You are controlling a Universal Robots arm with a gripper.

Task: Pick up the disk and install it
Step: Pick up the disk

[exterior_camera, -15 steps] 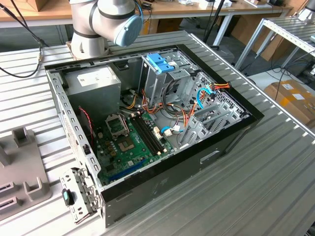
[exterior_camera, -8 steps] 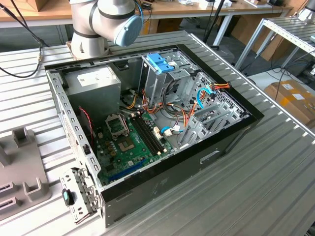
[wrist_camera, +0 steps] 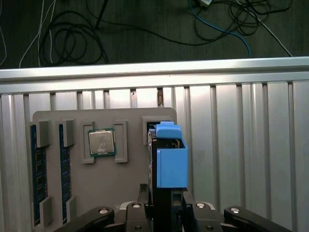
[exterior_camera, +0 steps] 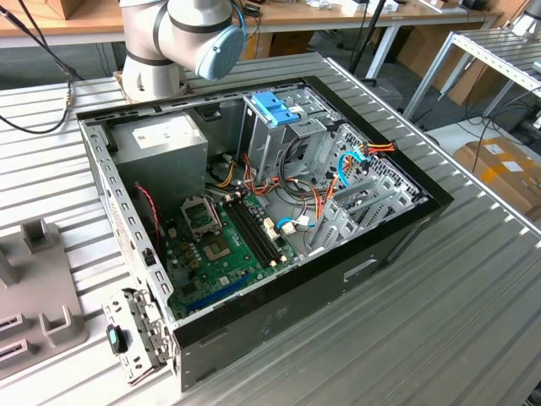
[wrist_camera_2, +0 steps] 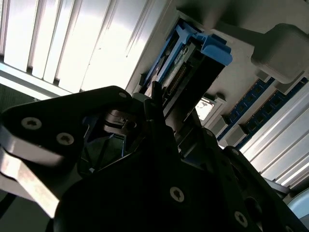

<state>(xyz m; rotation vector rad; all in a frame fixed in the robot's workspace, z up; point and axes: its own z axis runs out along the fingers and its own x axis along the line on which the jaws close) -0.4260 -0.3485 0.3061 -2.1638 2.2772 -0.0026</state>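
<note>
In the first wrist view the disk (wrist_camera: 168, 162) stands on edge in its light-blue carrier frame, over a slot of the grey holder plate (wrist_camera: 125, 188). My gripper (wrist_camera: 166, 205) is shut on the disk, one finger on each flat side. The second wrist view looks along the disk (wrist_camera_2: 190, 77) from close by: its blue carrier end (wrist_camera_2: 215, 47) points toward the grey plate, and my gripper (wrist_camera_2: 159, 113) is clamped around the near end. The open computer case (exterior_camera: 397, 241) lies on the ribbed table in the exterior view, right beside the holder plate (exterior_camera: 38, 296).
A processor chip (wrist_camera: 102, 142) and blue memory sticks (wrist_camera: 39, 179) sit in the holder plate. In the case are a tall drive cage with a blue bracket (exterior_camera: 275, 106), a grey power supply (exterior_camera: 161, 139), the motherboard (exterior_camera: 224, 241) and loose cables. The arm's base (exterior_camera: 169, 42) stands behind the case.
</note>
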